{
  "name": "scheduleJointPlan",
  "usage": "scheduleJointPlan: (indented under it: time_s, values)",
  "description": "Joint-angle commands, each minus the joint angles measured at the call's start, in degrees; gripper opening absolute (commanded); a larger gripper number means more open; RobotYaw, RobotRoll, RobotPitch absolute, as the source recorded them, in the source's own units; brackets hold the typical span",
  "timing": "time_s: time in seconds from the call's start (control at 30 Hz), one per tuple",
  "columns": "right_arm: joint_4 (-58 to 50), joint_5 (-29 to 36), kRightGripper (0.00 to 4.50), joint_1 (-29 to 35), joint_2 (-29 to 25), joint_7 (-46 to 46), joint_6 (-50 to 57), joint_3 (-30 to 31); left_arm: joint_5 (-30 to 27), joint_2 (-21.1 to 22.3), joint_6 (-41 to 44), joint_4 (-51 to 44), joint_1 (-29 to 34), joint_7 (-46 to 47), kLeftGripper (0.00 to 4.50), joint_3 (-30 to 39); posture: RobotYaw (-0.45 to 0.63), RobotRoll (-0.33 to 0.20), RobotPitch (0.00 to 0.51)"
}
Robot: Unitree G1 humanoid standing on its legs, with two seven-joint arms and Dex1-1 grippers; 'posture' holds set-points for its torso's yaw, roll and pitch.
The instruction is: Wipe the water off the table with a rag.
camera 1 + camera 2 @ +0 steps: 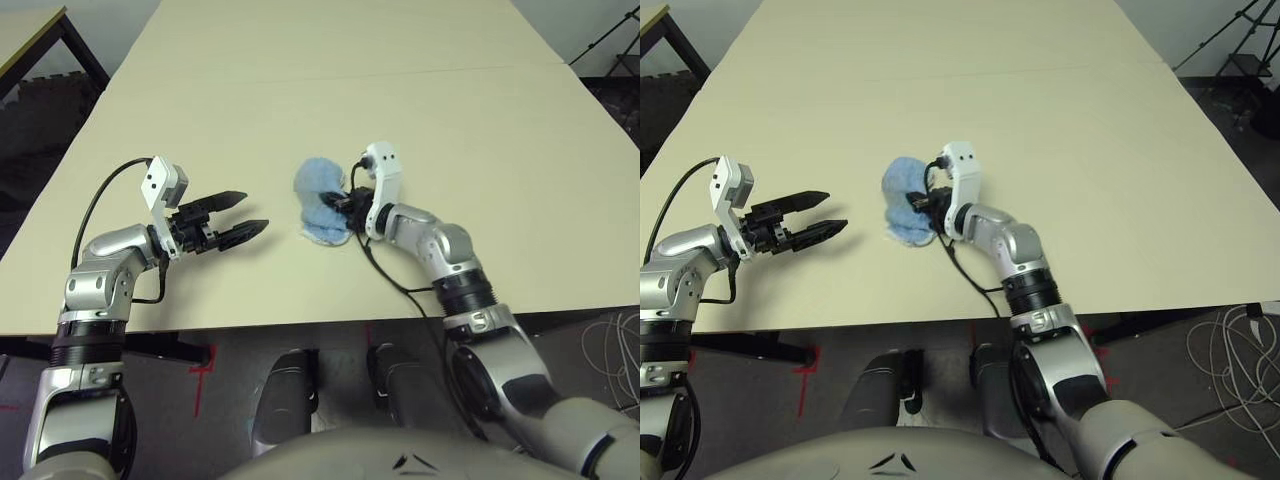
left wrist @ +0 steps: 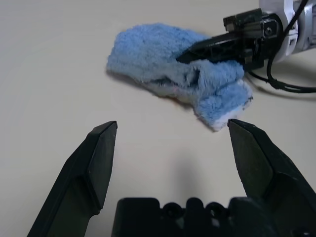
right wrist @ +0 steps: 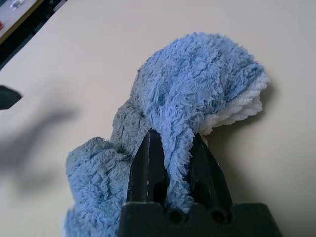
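The rag is pinched tight by the right end effector and kept bunched low on the bench, probably so it can be dragged over the water. The left end effector is parked spread at the rag's 9 o'clock, apart from it.

The pale table, 1 thin seam across it, carries a crumpled blue rag, bunched up in the right gripper.
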Motion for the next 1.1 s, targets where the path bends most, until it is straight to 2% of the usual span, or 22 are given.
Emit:
scheduleJointPlan:
  time_s: [0.03, 0.13, 0.33, 0.6, 0.73, 0.9, 1.0, 1.1]
  values:
    - [1.2, 0.1, 0.19, -2.3, -2.8, 0.6, -1.1, -2.8, -0.1, -0.2, -0.1, 0.0, -0.5, 0.0, 4.5, -0.1, -0.05, 0.0, 0.145]
    - [1.1, 0.1, 0.19, -2.7, -5.5, 1.6, -0.7, -3.3, 0.1, -0.3, -0.3, 0.3, -0.6, 0.0, 4.5, -0.2, -0.05, 0.0, 0.143]
    - [-0.5, -0.9, 0.19, -0.7, -15.1, 5.2, 0.5, -4.2, 0.4, -0.3, -0.8, 1.2, -1.3, -0.2, 4.5, -0.2, -0.06, 0.0, 0.143]
    - [-3.9, 1.0, 0.19, 1.6, -20.0, 6.3, 3.1, -7.3, 0.5, -0.3, -1.1, 1.7, -1.5, -0.2, 4.5, -0.3, -0.07, 0.0, 0.143]
    - [-5.7, 4.5, 0.19, -0.1, -23.8, 8.2, 7.3, -10.8, 0.4, -0.3, -0.9, 1.6, -1.5, -0.3, 4.5, -0.3, -0.08, 0.0, 0.148]
    - [-5.4, 8.2, 0.19, -4.0, -32.3, 13.3, 13.0, -13.7, 0.3, -0.4, -1.0, 2.2, -1.8, -0.5, 4.5, -0.2, -0.08, 0.0, 0.151]
    - [-1.7, 7.2, 0.19, -5.8, -38.7, 17.1, 12.6, -13.5, 0.4, -0.7, -1.2, 2.6, -2.0, -0.4, 4.5, -0.4, -0.09, 0.0, 0.151]
    - [2.8, 5.4, 0.19, -6.4, -41.9, 19.6, 10.3, -12.1, 0.5, -0.9, -1.5, 3.1, -2.3, -0.3, 4.5, -0.5, -0.09, 0.0, 0.151]
